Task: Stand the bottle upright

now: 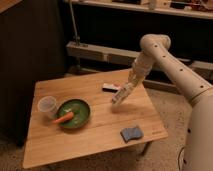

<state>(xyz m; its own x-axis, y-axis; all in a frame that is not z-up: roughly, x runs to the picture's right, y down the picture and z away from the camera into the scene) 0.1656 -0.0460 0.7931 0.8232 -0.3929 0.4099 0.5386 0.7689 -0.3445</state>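
While the bottle (117, 98) is held tilted at frame centre, well above the counter (95, 137), clenched in the pincer (121, 93), the reorienting step is judged under way; next, it must be turned vertical and set down on its base

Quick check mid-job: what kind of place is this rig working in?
Likely a lab or workshop test area: a low wooden table set with a green bowl and blue sponge, metal racking behind, speckled floor. The gripper holds the bottle above the table.
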